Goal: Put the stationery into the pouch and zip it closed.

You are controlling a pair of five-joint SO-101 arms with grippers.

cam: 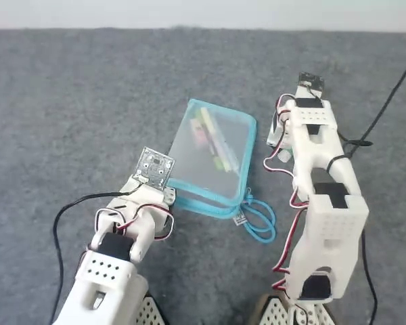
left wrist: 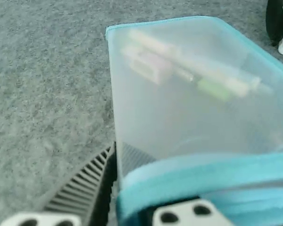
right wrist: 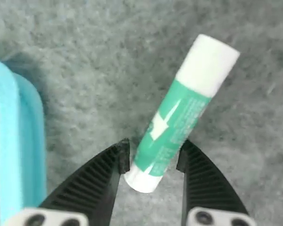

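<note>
right wrist view: right gripper [right wrist: 154, 149] closes around glue stick [right wrist: 181, 113]; left wrist view: left gripper [cam: 173, 196] clamps pouch [left wrist: 193, 136], contents blurred.

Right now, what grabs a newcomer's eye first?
The translucent blue-edged pouch lies on the grey carpet with pens inside, its near corner pinched by the left gripper. Beside the pouch, the right gripper closes around a green-and-white glue stick.

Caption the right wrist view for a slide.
Right gripper closes around a green-and-white glue stick over grey carpet, beside the blue-edged translucent pouch.
</note>
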